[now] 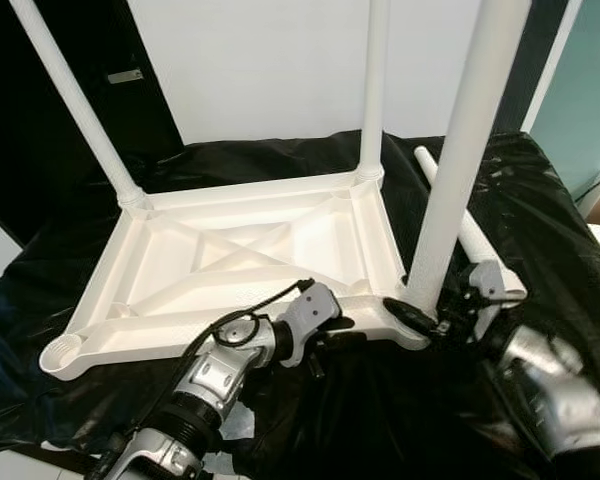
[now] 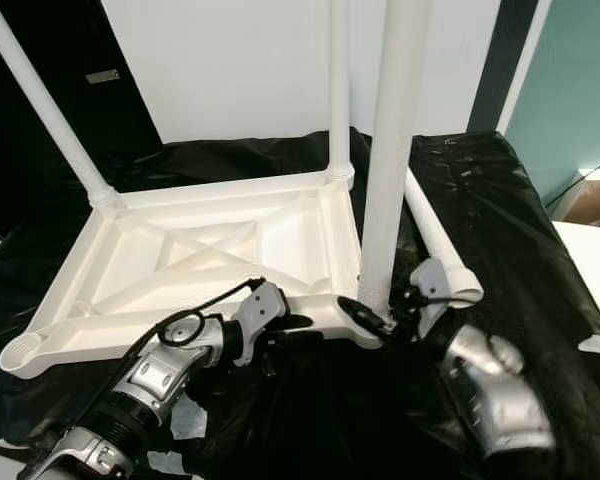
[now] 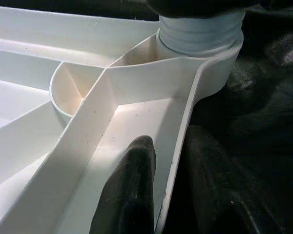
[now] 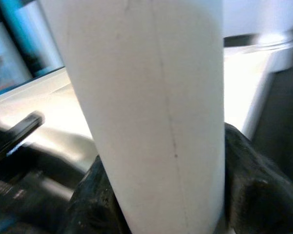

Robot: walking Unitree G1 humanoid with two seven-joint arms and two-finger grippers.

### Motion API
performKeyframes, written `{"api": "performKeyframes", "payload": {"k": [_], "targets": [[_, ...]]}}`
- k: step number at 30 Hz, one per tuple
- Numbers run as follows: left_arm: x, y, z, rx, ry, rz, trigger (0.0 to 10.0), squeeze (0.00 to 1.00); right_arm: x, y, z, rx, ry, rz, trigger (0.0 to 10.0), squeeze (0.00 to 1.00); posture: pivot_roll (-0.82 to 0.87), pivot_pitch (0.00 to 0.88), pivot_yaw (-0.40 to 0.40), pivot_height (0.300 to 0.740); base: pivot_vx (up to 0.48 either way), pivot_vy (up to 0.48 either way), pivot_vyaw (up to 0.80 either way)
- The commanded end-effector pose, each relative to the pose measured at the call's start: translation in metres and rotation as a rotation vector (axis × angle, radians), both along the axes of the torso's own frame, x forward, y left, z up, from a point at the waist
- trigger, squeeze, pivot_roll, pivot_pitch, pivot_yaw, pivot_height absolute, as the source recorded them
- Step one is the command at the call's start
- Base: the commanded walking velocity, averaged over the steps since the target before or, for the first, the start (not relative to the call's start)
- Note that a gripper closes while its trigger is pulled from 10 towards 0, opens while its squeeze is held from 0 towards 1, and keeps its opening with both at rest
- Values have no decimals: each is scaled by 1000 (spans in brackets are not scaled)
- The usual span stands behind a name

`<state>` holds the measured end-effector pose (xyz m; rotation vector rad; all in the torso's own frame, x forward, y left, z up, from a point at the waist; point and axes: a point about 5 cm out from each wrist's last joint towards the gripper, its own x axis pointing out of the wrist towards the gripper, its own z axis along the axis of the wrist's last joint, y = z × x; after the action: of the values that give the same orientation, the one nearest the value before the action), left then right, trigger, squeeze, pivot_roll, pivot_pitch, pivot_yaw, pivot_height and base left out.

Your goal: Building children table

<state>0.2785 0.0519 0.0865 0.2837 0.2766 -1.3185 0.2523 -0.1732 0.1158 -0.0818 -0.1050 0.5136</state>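
- While the white tabletop (image 1: 240,270) lies upside down on black sheeting (image 1: 540,200), three legs stand in its corner sockets; a fourth leg (image 1: 460,215) lies loose beside it, and the near-left socket (image 1: 65,352) looks unfilled.
- Right gripper (image 1: 425,318) is closed around the base of the near-right leg (image 1: 465,160), apparently seating it.
- Left gripper (image 1: 315,345) pinches the tabletop's near rim, one finger (image 3: 129,190) inside, one outside.
- Seen from the left wrist, the leg's ribbed collar (image 3: 200,34) sits in its socket.

Upturned white table (image 1: 250,255), three legs upright
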Motion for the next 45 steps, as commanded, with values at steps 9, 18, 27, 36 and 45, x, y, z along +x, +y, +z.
{"api": "performKeyframes", "payload": {"k": [9, 18, 27, 36, 45], "targets": [[-19, 5, -33, 96, 135, -27, 10000, 0, -8, -11, -12, 27, -8, -393, 0, 0, -37, 0, 70, 740, 0, 0, 0], [-16, 5, -32, 101, 130, -31, 10000, 0, -2, 6, -11, 1, -5, -195, 10000, 1000, -45, 0, 77, 740, 0, 0, 0], [-17, 5, -33, 104, 131, -42, 10000, 0, 23, -8, 16, -125, -28, 149, 10000, 0, -56, 0, 79, 740, 0, 0, 0], [-18, 5, -33, 102, 130, -38, 10000, 0, 24, -23, 19, -276, 64, 404, 0, 0, -44, 0, 71, 740, 0, 0, 0], [-21, 5, -35, 99, 135, -31, 10000, 0, 26, -22, 7, -169, 109, 321, 0, 0, -38, 0, 71, 740, 0, 0, 0]]}}
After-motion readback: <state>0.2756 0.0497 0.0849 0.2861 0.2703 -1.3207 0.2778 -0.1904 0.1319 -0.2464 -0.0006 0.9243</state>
